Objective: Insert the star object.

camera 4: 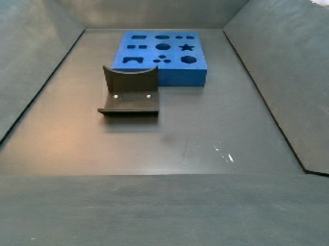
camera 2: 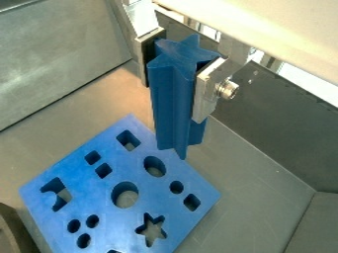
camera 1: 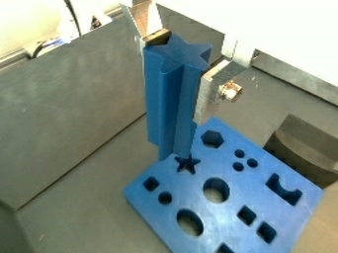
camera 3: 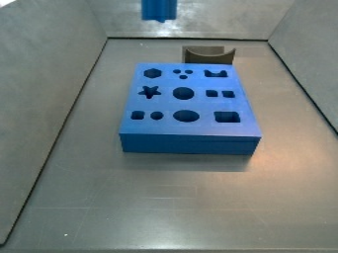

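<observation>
My gripper (camera 1: 179, 61) is shut on the star object (camera 1: 172, 99), a long bright blue peg with a star-shaped end, and holds it upright; it shows in both wrist views (camera 2: 176, 94). A side view shows only the peg's lower end (camera 3: 157, 8) at the frame's upper edge, well above the floor. The flat blue block (camera 3: 185, 144) with many shaped holes lies below. Its star hole (camera 1: 187, 164) appears just beyond the peg's lower end in a wrist view, and also shows in a side view (camera 3: 150, 93). The gripper is out of view in the side view from the opposite end.
A dark grey curved piece (camera 4: 129, 91) lies on the floor next to the block, also seen in a side view (camera 3: 208, 54). Grey walls (camera 3: 66, 109) slope up around the floor on all sides.
</observation>
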You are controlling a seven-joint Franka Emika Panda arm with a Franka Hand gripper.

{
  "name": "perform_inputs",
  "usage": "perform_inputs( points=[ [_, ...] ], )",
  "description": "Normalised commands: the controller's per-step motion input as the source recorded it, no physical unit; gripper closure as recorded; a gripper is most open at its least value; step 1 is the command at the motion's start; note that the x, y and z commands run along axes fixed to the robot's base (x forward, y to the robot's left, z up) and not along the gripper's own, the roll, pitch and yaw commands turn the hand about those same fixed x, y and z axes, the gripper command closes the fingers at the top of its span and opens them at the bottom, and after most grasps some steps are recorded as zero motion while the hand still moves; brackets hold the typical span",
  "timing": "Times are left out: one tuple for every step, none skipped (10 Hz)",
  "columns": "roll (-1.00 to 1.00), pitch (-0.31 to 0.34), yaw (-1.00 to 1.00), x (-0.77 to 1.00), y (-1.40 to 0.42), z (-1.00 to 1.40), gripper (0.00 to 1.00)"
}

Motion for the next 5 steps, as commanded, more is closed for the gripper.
perform_inputs(
  points=[
    [0.26, -0.081, -0.17, -0.02, 0.2, -0.78, 1.0],
    [0.25, -0.081, -0.21, 0.0, 0.16, -0.77, 1.0],
    [0.24, -0.08, -0.19, -0.01, 0.17, -0.79, 1.0],
    [0.24, -0.087, -0.14, -0.04, 0.19, -0.79, 1.0],
    [0.22, -0.086, -0.16, -0.01, 0.16, -0.81, 1.0]
  ],
)
